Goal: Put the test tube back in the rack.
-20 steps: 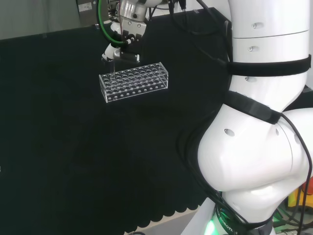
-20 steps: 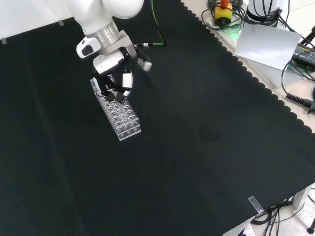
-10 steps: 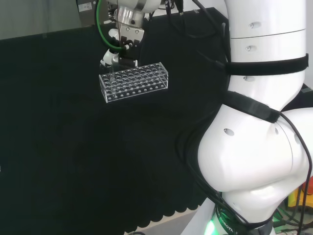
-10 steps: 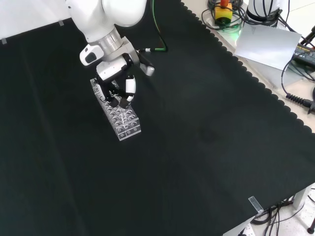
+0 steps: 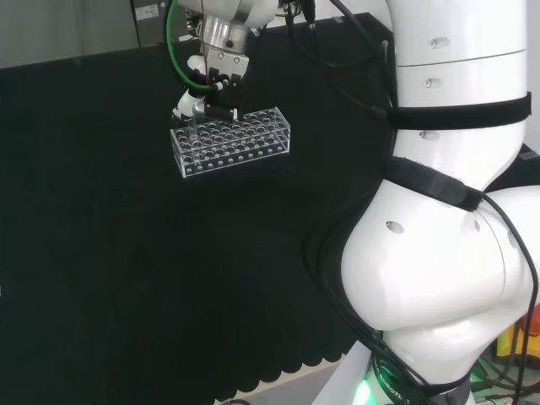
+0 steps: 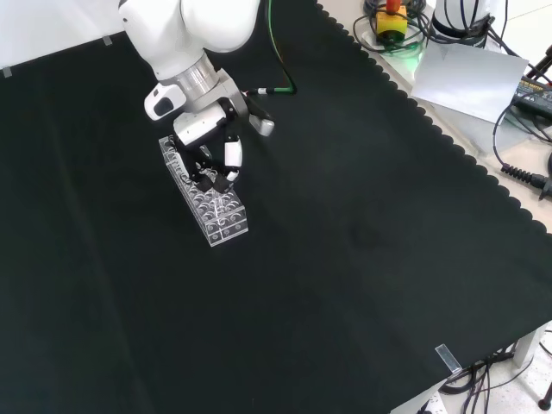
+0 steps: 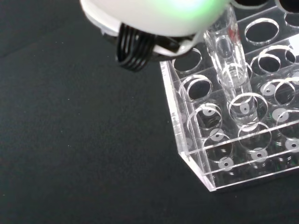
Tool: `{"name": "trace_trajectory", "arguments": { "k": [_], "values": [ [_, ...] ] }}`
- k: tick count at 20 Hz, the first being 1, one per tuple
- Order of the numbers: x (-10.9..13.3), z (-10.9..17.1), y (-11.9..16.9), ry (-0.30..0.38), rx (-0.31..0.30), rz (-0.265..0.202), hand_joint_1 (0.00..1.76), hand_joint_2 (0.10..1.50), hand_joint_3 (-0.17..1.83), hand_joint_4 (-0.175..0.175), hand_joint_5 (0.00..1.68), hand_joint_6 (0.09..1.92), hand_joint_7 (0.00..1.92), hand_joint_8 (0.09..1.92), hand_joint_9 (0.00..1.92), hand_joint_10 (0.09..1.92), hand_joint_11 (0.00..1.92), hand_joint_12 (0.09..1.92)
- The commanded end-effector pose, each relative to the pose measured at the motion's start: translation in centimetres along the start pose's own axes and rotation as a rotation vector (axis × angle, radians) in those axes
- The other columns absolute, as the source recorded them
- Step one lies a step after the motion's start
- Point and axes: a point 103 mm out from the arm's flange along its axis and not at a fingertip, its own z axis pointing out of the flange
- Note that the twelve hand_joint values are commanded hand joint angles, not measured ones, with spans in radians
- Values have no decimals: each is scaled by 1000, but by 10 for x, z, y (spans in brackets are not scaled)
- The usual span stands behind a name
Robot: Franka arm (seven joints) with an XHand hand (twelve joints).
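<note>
A clear plastic test tube rack [image 5: 245,143] lies on the black cloth, at the upper left of the front view [image 6: 226,222]. The hand [image 5: 215,84] hangs over the rack's left end in the head view. In the front view the hand [image 6: 205,129] covers the rack's far end, fingers curled downward. In the wrist view, below a blurred white part of the hand [image 7: 154,14], a clear test tube [image 7: 229,60] stands upright. Its lower end sits inside a hole near a corner of the rack [image 7: 201,163]. The hand is shut on the test tube.
The arm's big white links [image 5: 456,211] stand at the right of the head view. A green cable [image 6: 278,52] runs along the arm. Beyond the cloth's scalloped edge [image 6: 448,147] lie a yellow and red button box [image 6: 392,19] and cables.
The hand has shifted a little along the rack, lower in the front view and slightly lower in the head view, bringing the tube down over the rack's end holes.
</note>
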Motion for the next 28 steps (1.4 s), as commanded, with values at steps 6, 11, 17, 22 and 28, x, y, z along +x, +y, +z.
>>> {"name": "trace_trajectory", "arguments": {
  "k": [6, 11, 17, 22, 28],
  "values": [
    [6, -5, 6, 126, 145, -51, 1100, 583, 630, -67, 834, 549, 956, 752, 1032, 687, 592, 1410],
    [10, -16, 4, 152, 143, -89, 1061, 575, 627, -18, 615, 661, 602, 916, 729, 843, 397, 1493],
    [18, -52, -10, 183, 102, -143, 1063, 572, 618, -7, 558, 655, 527, 922, 664, 858, 358, 1509],
    [31, -96, -30, 185, 56, -199, 1063, 572, 613, -5, 540, 644, 498, 920, 634, 856, 348, 1512],
    [51, -155, -59, 167, -6, -286, 1062, 575, 607, -5, 526, 632, 473, 924, 605, 865, 336, 1516]
  ]
}}
